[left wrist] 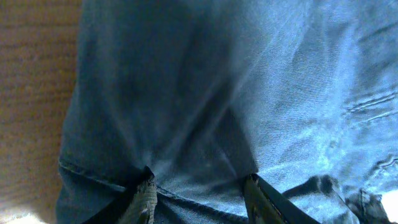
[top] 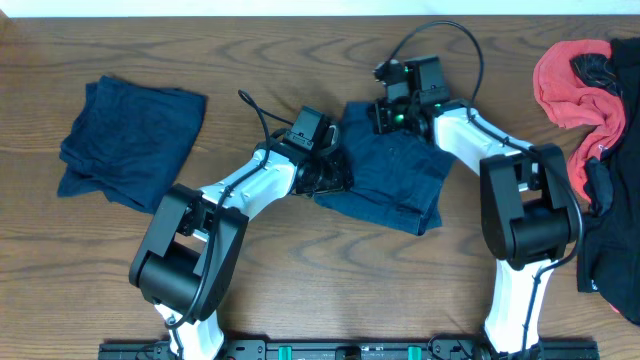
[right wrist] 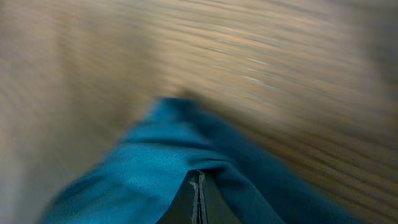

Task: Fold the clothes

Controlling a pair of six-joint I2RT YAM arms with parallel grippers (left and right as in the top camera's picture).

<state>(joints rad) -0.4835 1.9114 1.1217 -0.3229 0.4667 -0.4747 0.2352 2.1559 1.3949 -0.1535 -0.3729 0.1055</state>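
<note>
Though overhead hides it, right hand [right wrist: 198,186] seemingly pinches shorts [top: 395,178]; left hand [left wrist: 199,190] apart.

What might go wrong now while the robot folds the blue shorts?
The right gripper pinches just a small bit of the shorts, so the cloth may slip out. The left gripper stands open over bunched cloth, so it might grab a wrinkle and make a crooked fold.

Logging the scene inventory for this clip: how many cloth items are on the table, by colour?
Navy-blue garments: 2
Red garment: 1
Black cloth, partly cut off at the right edge: 1
Total: 4
</note>
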